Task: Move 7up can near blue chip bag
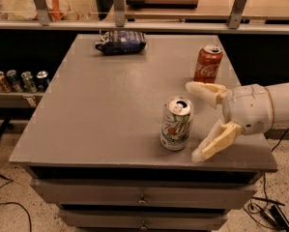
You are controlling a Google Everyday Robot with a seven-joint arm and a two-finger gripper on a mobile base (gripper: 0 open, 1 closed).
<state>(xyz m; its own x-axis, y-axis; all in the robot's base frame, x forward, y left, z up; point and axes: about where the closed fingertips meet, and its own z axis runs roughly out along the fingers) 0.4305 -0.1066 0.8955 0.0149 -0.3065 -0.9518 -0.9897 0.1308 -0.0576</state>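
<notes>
Camera view. Step in hand, as judged: closing in on the 7up can (176, 123) for a side grasp.

The gripper (192, 122) reaches in low over the surface (110, 105), jaws spread wide and holding nothing. The 7up can stands upright just ahead of the jaw tips, roughly on the centre line of the opening. It is not yet between the jaws and touches neither.

The blue chip bag (121, 41) lies flat, well beyond the can from the jaws, at the far edge of the surface. A cola can (208, 63) stands upright close outside the far jaw, apart from it.

Recommendations:
- Advance straight along the opening until the can body sits fully between the jaws; closing from the present position would likely catch only its edge or push it away.
- Keep the far jaw off the cola can during the advance.
- Grip the can at mid-height, since a high or off-centre pinch could tip it.
- Close evenly; the top looks opened, so a thin wall may dent.
</notes>
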